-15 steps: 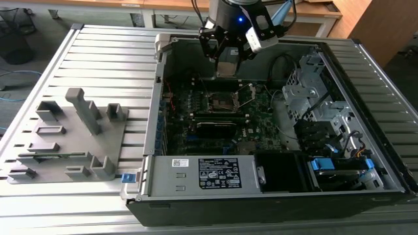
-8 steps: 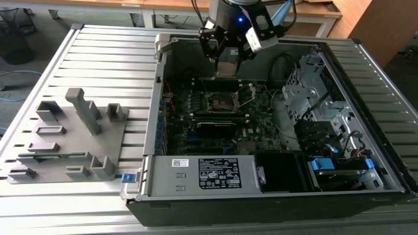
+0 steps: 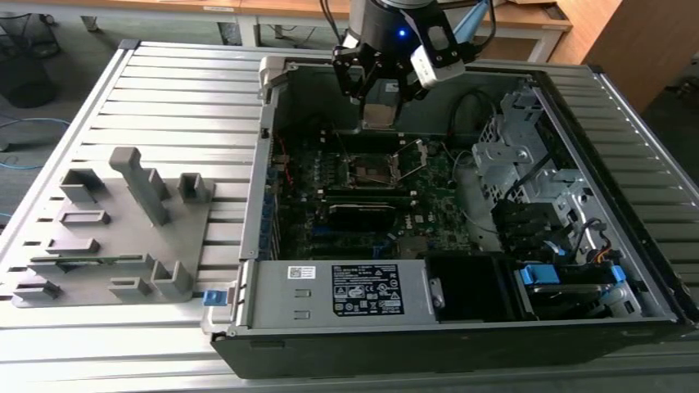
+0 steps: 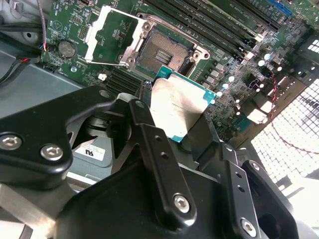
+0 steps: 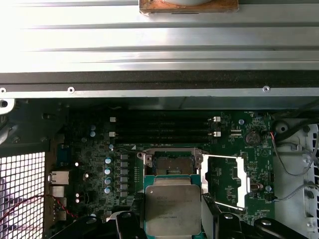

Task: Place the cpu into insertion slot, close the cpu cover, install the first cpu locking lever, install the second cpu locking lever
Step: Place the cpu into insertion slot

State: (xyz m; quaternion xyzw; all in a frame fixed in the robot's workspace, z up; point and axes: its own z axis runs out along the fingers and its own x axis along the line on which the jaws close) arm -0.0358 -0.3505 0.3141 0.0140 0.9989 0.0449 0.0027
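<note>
Cpu [image 5: 172, 208], clamped by its edges in the pincer [image 4: 175, 118], hangs clear above the bare insertion slot [image 5: 172, 167], cpu cover [image 5: 224, 181] open.

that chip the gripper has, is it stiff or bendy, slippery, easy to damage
The chip is probably stiff: it spans the gripper flat, without sagging. Its smooth metal top looks slippery, so a loose grip might let it slide. Thin with a green board edge, it is likely light and easily chipped.

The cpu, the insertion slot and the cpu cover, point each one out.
cpu [image 4: 177, 107], second wrist view, its metal top.
insertion slot [image 4: 162, 50], second wrist view, its contact field.
cpu cover [image 4: 133, 40], second wrist view, frame bar beside the slot.
</note>
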